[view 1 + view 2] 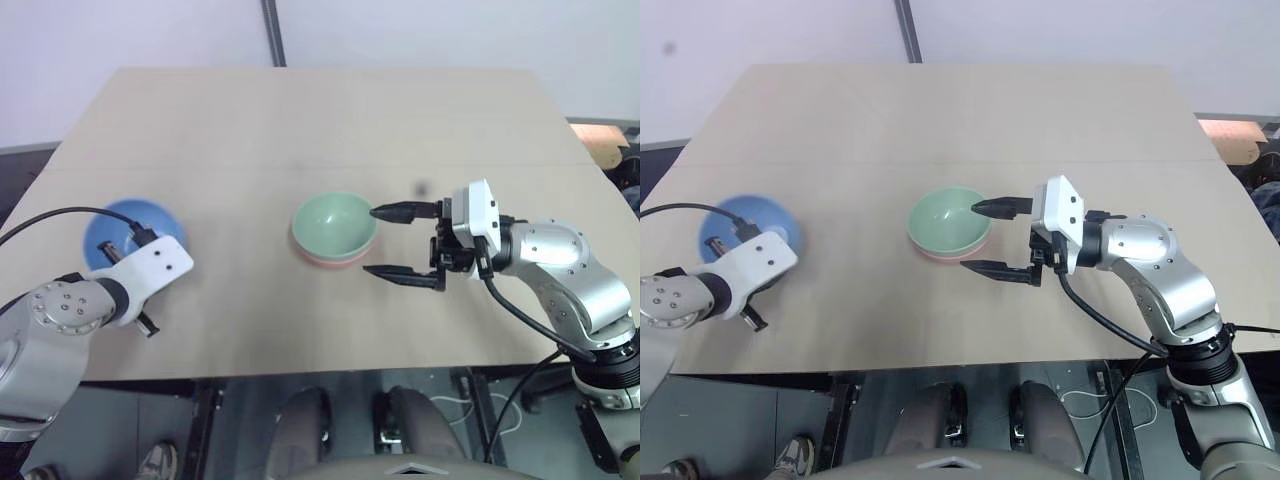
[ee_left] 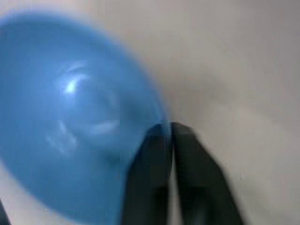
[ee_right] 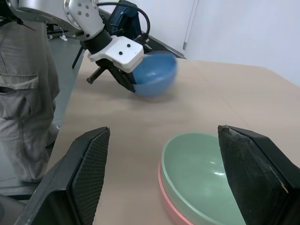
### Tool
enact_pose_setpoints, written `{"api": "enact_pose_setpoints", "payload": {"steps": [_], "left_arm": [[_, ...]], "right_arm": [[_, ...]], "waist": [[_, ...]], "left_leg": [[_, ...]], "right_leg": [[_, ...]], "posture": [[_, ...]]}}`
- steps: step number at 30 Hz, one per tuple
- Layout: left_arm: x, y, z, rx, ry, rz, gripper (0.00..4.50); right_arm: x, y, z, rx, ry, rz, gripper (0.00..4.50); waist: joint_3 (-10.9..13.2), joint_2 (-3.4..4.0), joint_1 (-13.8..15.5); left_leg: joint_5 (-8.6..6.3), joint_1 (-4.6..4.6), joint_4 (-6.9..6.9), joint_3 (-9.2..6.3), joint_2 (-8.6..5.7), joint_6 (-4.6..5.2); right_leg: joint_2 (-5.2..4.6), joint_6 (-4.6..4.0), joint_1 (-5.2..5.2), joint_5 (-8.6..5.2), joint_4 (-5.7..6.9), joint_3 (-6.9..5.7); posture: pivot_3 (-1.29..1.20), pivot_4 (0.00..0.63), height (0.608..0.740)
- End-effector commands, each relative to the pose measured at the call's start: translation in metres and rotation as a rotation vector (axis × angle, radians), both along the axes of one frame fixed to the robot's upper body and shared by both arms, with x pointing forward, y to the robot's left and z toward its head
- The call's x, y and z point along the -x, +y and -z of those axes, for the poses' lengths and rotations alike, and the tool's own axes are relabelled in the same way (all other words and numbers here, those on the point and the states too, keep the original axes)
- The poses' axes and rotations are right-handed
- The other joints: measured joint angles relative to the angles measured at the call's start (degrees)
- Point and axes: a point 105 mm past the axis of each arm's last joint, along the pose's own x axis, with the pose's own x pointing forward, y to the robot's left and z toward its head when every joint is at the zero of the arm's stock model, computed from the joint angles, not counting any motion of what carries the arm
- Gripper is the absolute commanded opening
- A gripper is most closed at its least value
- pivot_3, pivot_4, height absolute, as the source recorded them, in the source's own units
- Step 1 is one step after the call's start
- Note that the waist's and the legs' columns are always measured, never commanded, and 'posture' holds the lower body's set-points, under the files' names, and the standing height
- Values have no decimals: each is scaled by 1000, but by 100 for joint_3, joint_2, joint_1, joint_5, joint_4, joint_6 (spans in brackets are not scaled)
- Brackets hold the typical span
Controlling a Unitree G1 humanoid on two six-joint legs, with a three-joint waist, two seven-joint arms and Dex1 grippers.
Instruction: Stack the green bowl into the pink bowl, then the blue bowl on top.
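The green bowl [image 1: 335, 224] sits nested in the pink bowl [image 1: 326, 261] at the middle of the table; only the pink rim shows beneath it. My right gripper [image 1: 372, 241] hovers open just right of the pair, its fingers [image 3: 89, 168] level and pointing at them, with nothing between. At the table's left edge is the blue bowl [image 1: 120, 225]. My left gripper [image 2: 169, 129] is shut on its near rim, one finger inside and one outside. The blue bowl [image 3: 157, 77] looks tipped in the right wrist view.
The tan table [image 1: 300, 130] is bare behind and in front of the bowls. A person's grey trousers [image 3: 23, 93] stand off the table's near edge. A cable [image 1: 60, 215] loops from my left wrist. An orange-brown object [image 1: 600, 140] lies beyond the right edge.
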Motion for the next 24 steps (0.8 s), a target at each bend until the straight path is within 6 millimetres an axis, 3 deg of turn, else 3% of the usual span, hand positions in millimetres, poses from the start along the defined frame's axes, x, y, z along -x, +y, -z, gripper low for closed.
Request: {"api": "enact_pose_setpoints", "payload": {"steps": [1,4,9,17,23,24], "left_arm": [[-11,-21,-25,61,-123,97,40],[-17,-63,-56,179,-210,314,40],[-19,-101,-75,224,-198,533,40],[-32,-139,-82,209,-152,810,40],[-29,-169,-76,218,-80,1059,40],[-31,-175,-74,194,-79,1115,331]], "right_arm": [[4,-1,-9,-14,-52,-3,4006],[3,-3,-9,-13,-52,23,4006],[-3,-11,-4,8,-41,97,4006],[-4,-25,2,25,-42,206,4006],[-1,-40,4,38,-41,294,4006],[0,-42,4,39,-42,311,4006]], "waist": [[0,0,2],[1,-4,46],[1,-7,51],[2,-6,19],[2,-6,29],[2,-6,16]], "left_leg": [[0,0,0,0,0,0],[0,-2,4,-2,0,0],[1,-6,9,-2,-4,0],[3,-5,7,-1,-5,-3],[13,-7,12,-1,-8,-18],[14,-7,12,0,-8,-20]], "right_leg": [[0,0,0,0,0,0],[-1,0,1,0,0,-3],[-3,1,2,1,-2,-3],[6,17,2,-7,1,-3],[7,22,2,-9,1,-3],[8,22,2,-9,1,-3]], "posture": [[0,150,740],[0,150,740],[0,150,740],[0,150,740],[0,150,740],[0,150,740]]}}
